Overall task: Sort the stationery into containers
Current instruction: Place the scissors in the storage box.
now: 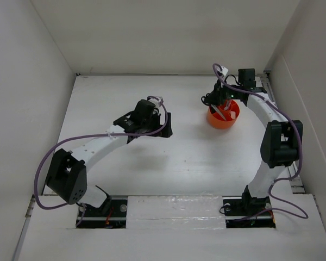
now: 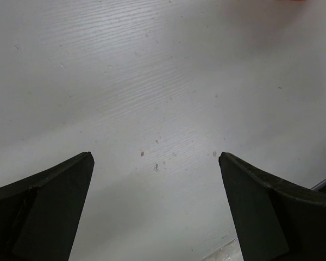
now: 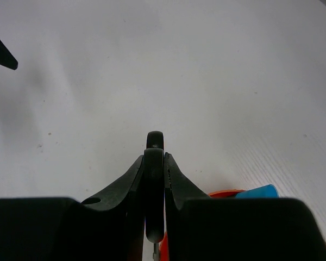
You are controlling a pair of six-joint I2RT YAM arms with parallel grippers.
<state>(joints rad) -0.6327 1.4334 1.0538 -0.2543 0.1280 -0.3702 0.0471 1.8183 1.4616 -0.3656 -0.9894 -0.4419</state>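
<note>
Top external view: the right tool (image 1: 221, 102) sits right over the orange tub (image 1: 220, 123) and hides much of what is inside. I make out pale and pinkish bits in there, too small to name. The tub stands on the table (image 1: 185, 163) toward the far right, well apart from the left tool (image 1: 164, 124), which hangs over the table's middle.

Left wrist view: I see only bare white table between the left tool's fingers, which stand wide apart with nothing in them. A sliver of orange is cut off at the top edge.

Right wrist view: the tool's body blocks the bottom of the picture, so only a bit of the tub's rim shows. At that rim I see the blue end of the blue-capped black marker (image 3: 258, 191). The right tool is narrow, clamped on a thin black piece with a rounded top, which I take for the black-handled scissors (image 3: 155, 142) edge-on. A dark pointed shape (image 3: 0, 51) is cut off at the left edge; I cannot tell what it is.
</note>
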